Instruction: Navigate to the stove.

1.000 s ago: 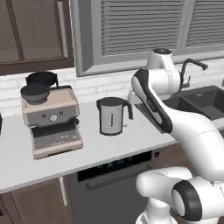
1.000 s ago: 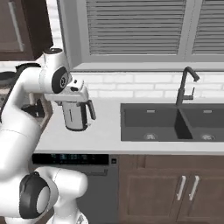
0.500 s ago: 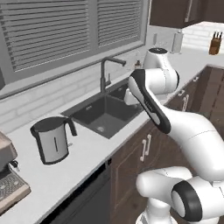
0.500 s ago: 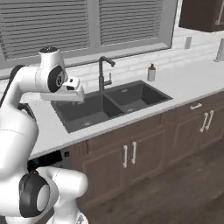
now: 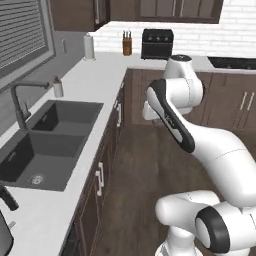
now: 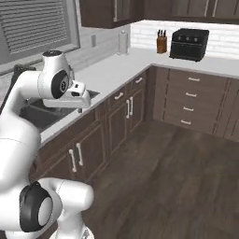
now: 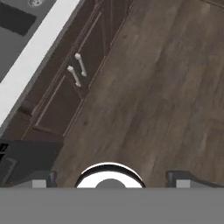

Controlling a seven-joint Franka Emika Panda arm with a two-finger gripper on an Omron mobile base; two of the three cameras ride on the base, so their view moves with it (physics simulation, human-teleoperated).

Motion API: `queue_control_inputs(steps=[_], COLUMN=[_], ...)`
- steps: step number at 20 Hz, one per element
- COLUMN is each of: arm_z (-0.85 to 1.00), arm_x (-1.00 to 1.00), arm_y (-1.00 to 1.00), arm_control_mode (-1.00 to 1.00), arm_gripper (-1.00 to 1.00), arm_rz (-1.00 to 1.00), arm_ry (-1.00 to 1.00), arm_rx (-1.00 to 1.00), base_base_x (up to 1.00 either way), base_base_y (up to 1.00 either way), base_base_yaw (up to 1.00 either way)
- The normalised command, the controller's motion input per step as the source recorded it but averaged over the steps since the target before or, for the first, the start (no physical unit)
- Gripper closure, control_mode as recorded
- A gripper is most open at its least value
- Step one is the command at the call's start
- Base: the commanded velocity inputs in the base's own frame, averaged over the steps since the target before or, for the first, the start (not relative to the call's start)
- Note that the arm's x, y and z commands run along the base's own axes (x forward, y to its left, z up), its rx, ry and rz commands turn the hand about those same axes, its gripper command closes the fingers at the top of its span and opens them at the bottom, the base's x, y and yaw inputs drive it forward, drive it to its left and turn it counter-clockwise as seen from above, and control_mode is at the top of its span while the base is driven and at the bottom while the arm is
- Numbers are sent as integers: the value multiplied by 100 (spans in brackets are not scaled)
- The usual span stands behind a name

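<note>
The stove (image 5: 233, 62) shows as a flat glossy black cooktop on the far counter, at the right edge of the left base view, just right of the black toaster oven (image 5: 157, 43). It is cut off by the frame edge. My arm is folded in front of the base, with the hand (image 6: 78, 96) held over the floor near the sink cabinets. In the hand view my gripper (image 7: 111, 177) points down at the wooden floor. Its fingertips (image 7: 43, 177) stand wide apart, open, with nothing between them.
A sink (image 5: 42, 137) with a dark faucet (image 5: 20, 102) is set in the white counter (image 5: 100, 75) on the left. A paper towel roll (image 5: 89, 46) and knife block (image 5: 127, 44) stand at the corner. Dark cabinets (image 6: 191, 102) line both walls, around the wooden floor (image 6: 177, 177).
The whole scene has swung as the base turned right. The coffee machine left view, the kettle slid to the lower left edge, the sink slid left, and the corner counter with toaster oven and stove edge came in.
</note>
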Motion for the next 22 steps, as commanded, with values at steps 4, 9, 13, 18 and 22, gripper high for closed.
queue_control_inputs(steps=[4,9,13,18,22], arm_z=[0,0,0,0,0], arm_x=[0,0,0,0,0], arm_y=[0,0,0,0,0], arm_control_mode=[100,100,100,100,100], arm_gripper=[-100,-100,-100,-100,-100], arm_rz=[0,0,0,0,0], arm_ry=[0,0,0,0,0], arm_rx=[0,0,0,0,0], base_base_x=[0,0,7,94,100], base_base_y=[-47,-64,-5,0,0], base_base_yaw=[-78,-56,-1,0,-1])
